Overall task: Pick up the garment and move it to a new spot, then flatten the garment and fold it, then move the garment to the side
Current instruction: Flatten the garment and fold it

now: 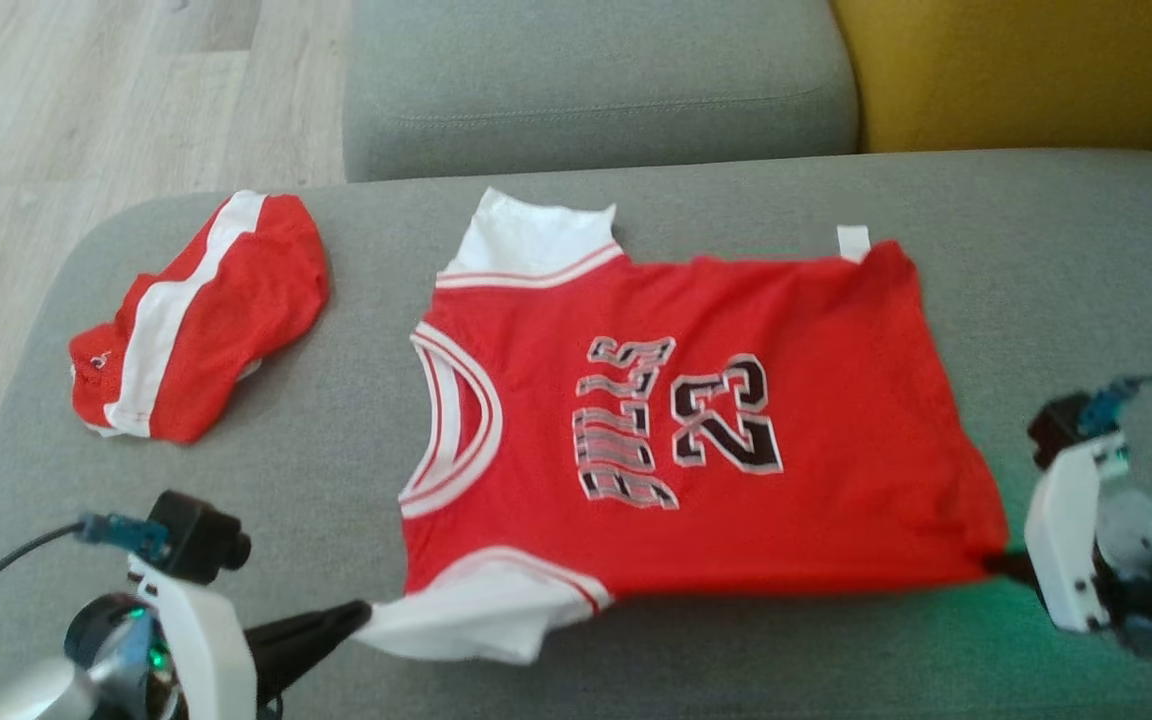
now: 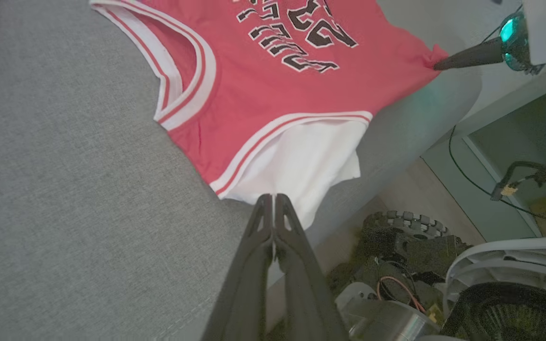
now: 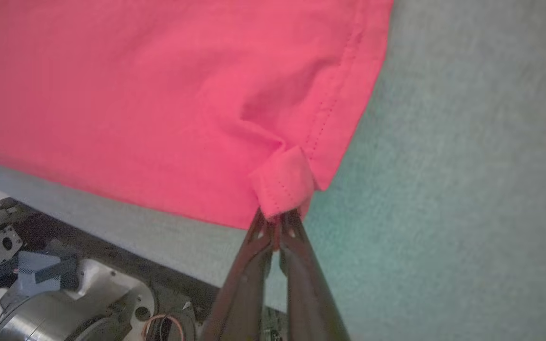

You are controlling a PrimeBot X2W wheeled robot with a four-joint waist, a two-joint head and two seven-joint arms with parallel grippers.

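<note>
Jersey [image 1: 716, 420]: red w/ white trim, no. 23, print side up. It's spread nearly flat across the middle of the seat cushion [image 1: 636, 670], neck toward the cushion's left end, hem toward its right end, near side along the cushion's front edge.

Handling, judged from how it drapes: thin, light, fully limp, so no stiffness to lean on. It'll sag btwn two grips and bunch if dragged on the cushion's rough weave. Not fragile or slippery, prob. clings a bit. Best holds are doubled edges (hem corners, sleeve ends, shoulder seams), taken in pairs so the cloth stays taut. A pinch mid-panel would only pucker it.

- Left gripper [image 1: 361, 612]: fingers pressed together, tips nipping the white sleeve [image 1: 466, 615] at the cushion's front edge, left of middle.
- Right gripper [image 1: 998, 566]: fingers also fully closed, clamped on the near hem corner [image 3: 282, 182], which is rolled into a small tuck, toward the cushion's right end by its front edge.

The near side looks pulled straight btwn the two. Far side is slightly wavy, w/ a small white tag poking out.

Red-and-white shorts [image 1: 201, 315] lie crumpled at the cushion's left end, apart from the jersey. Past the cushion's back edge are a grey back cushion [image 1: 596, 85] and a yellow one [image 1: 1016, 70].
</note>
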